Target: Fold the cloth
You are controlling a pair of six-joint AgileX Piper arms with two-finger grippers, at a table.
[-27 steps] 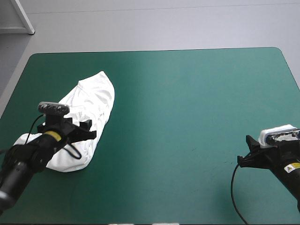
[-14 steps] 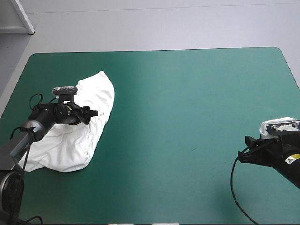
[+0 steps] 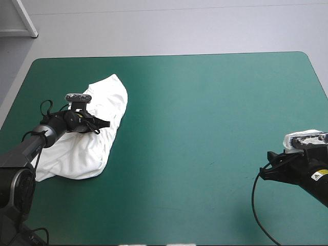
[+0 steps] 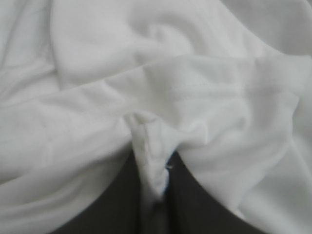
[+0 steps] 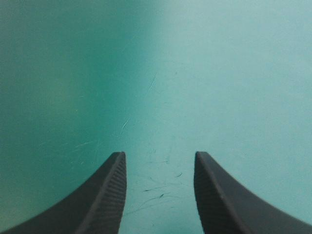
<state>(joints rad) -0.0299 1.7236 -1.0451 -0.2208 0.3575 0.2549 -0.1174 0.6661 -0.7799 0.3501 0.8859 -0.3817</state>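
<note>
T-shirt (image 3: pixel 87 148) lay as a long crumpled heap on the left part of the worktop (image 3: pixel 205 102), long axis running from the near-left corner toward the far edge. The left hand (image 3: pixel 102 124) sat on its far half, clenched on a pinched ridge of the cloth, so that arm was the nearer one by far. The right hand (image 5: pixel 158 156) hung released over bare worktop near the right edge, the T-shirt well apart to its left.
</note>
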